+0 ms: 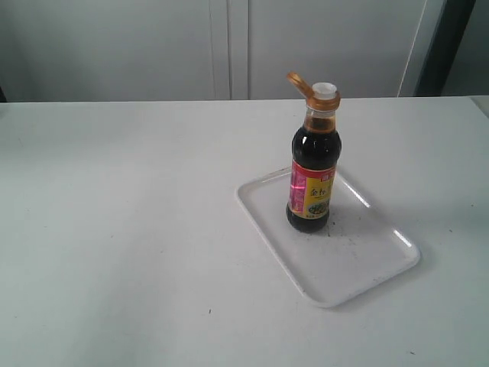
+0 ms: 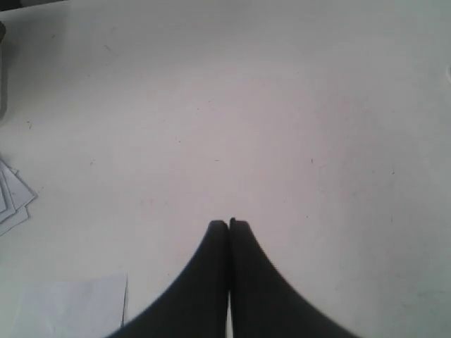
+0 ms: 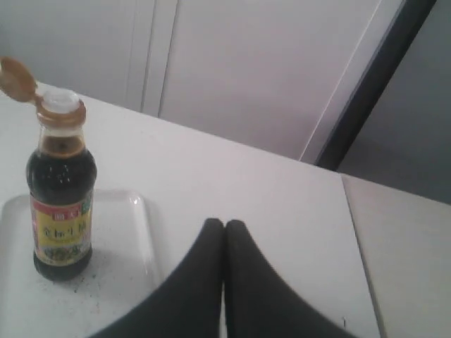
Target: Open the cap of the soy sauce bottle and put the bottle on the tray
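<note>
The soy sauce bottle stands upright on the white tray, toward its far corner. Its gold-bronze cap is flipped open and leans back on its hinge, baring the white spout. The right wrist view also holds the bottle, the open cap and the tray. My right gripper is shut with nothing in it, apart from the bottle and beside the tray. My left gripper is shut and empty over bare table. Neither gripper appears in the exterior view.
The white table ends at a pale wall with panel seams behind. Loose white paper sheets and another sheet lie near the left gripper. A dark vertical post stands behind the table's far corner.
</note>
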Action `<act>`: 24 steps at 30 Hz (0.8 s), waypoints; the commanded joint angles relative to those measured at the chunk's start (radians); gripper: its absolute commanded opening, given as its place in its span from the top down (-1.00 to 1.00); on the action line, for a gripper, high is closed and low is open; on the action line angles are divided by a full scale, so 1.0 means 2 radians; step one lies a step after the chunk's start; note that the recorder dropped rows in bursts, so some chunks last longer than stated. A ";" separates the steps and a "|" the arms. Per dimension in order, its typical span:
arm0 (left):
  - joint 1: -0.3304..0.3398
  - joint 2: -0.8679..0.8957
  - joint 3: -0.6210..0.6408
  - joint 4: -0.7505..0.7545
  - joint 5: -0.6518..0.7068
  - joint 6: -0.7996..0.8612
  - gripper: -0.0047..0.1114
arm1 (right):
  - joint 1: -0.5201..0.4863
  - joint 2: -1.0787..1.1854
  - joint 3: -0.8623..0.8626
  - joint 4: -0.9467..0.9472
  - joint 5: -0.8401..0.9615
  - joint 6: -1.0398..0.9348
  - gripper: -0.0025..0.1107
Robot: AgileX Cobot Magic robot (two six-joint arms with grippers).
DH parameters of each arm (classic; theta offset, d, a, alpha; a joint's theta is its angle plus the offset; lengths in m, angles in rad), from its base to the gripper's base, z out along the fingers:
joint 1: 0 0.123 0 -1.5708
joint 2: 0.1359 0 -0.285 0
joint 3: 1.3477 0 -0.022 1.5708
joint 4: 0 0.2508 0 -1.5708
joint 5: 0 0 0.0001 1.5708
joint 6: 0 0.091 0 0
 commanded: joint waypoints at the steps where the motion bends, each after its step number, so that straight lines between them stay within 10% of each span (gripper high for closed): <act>1: 0.001 -0.043 0.023 -0.013 -0.012 -0.003 0.92 | -0.001 -0.050 0.016 0.026 -0.014 -0.005 0.96; 24: 0.001 -0.141 0.092 -0.046 -0.090 0.010 0.92 | -0.001 -0.077 0.093 0.054 -0.093 -0.005 0.96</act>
